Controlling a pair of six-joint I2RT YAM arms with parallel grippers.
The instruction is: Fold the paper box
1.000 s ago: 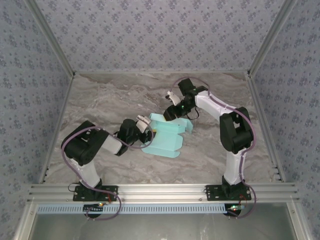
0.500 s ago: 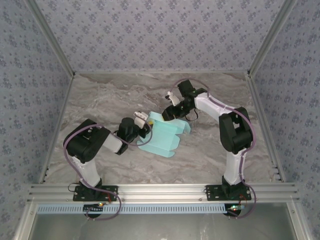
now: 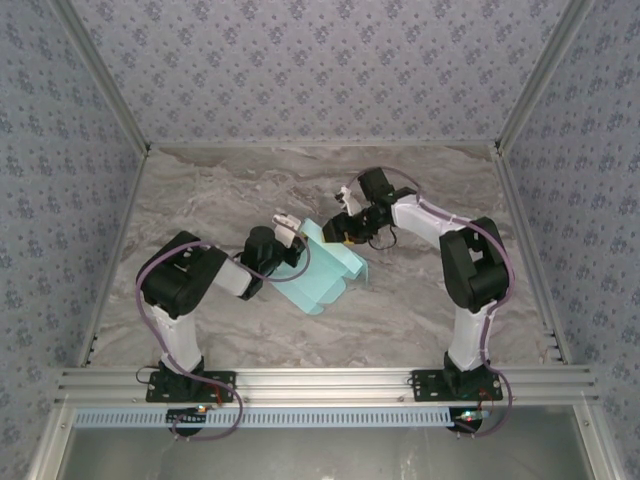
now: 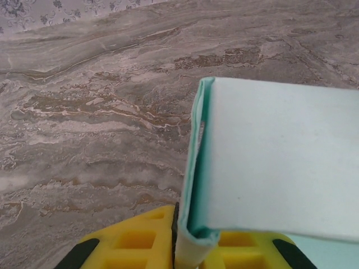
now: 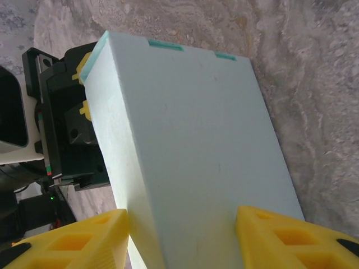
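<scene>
The paper box (image 3: 325, 268) is pale light-blue card, partly folded, and is held tilted over the middle of the marble table between both arms. My left gripper (image 3: 287, 232) is at its left end; in the left wrist view the yellow fingers (image 4: 140, 241) are shut on a doubled edge of the paper box (image 4: 269, 162). My right gripper (image 3: 340, 228) is at the middle of the box's back edge. In the right wrist view its yellow fingers (image 5: 84, 238) stand open over the paper box (image 5: 190, 145), and the left arm's wrist (image 5: 61, 123) shows behind it.
The marble table (image 3: 220, 200) is bounded by patterned walls (image 3: 320, 70) at the back and sides. An aluminium rail (image 3: 320, 380) with both arm bases runs along the near edge. Bare tabletop lies to the left, the right and in front of the box.
My left gripper has closed onto the box's edge and risen slightly toward the back. The box has shifted left and turned more lengthwise. The right gripper followed slightly left, still open.
</scene>
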